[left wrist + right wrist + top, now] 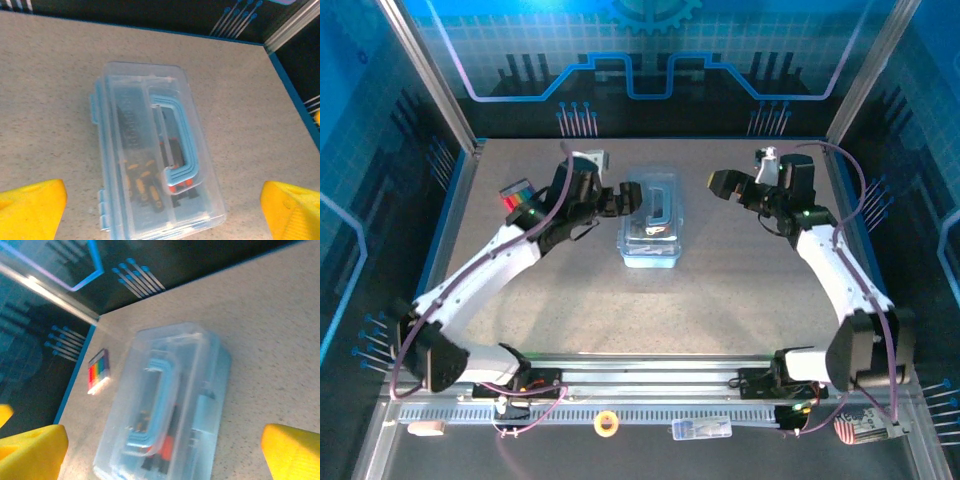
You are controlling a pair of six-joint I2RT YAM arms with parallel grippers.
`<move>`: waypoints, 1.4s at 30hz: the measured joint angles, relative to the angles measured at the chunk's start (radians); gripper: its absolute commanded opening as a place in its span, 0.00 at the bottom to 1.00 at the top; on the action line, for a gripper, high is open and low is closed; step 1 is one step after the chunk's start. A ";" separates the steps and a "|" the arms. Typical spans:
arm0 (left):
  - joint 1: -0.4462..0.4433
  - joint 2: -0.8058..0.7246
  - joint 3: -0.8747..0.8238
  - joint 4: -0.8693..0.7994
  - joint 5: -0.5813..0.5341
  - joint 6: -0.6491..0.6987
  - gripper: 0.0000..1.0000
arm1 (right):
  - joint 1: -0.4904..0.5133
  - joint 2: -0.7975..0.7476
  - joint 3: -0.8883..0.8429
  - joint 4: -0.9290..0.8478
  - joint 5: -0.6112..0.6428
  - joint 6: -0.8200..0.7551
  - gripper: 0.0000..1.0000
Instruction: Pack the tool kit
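Tool kit [653, 218] between left end effector [619, 198] and right end effector [733, 187], both wide-spread, empty.

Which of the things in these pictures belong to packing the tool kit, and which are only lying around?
Belong to the job:
- clear tool box, lid shut
- tools seen through its lid

Only lying about:
- rainbow-striped block, left of the box and apart from it
- yellow tape roll, along the near edge
- pink block, along the near edge
- clear packet, along the near edge
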 measured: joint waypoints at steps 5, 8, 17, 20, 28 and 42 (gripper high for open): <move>-0.065 -0.037 -0.174 0.017 -0.235 0.031 0.99 | 0.035 -0.016 0.016 -0.045 0.061 -0.045 1.00; -0.061 -0.039 -0.293 0.095 -0.301 0.129 0.99 | 0.036 0.007 -0.017 -0.010 0.099 -0.133 1.00; 0.164 0.032 -0.574 0.536 -0.324 0.430 0.99 | 0.041 -0.063 -0.554 0.522 0.351 -0.530 1.00; 0.243 0.052 -0.676 0.702 -0.334 0.463 0.99 | 0.042 -0.056 -0.641 0.650 0.421 -0.616 1.00; 0.476 0.179 -0.785 1.035 -0.178 0.452 0.99 | 0.035 -0.034 -0.655 0.778 0.494 -0.680 1.00; 0.539 0.216 -0.881 1.315 -0.041 0.393 0.99 | 0.023 0.268 -0.835 1.255 0.552 -0.615 1.00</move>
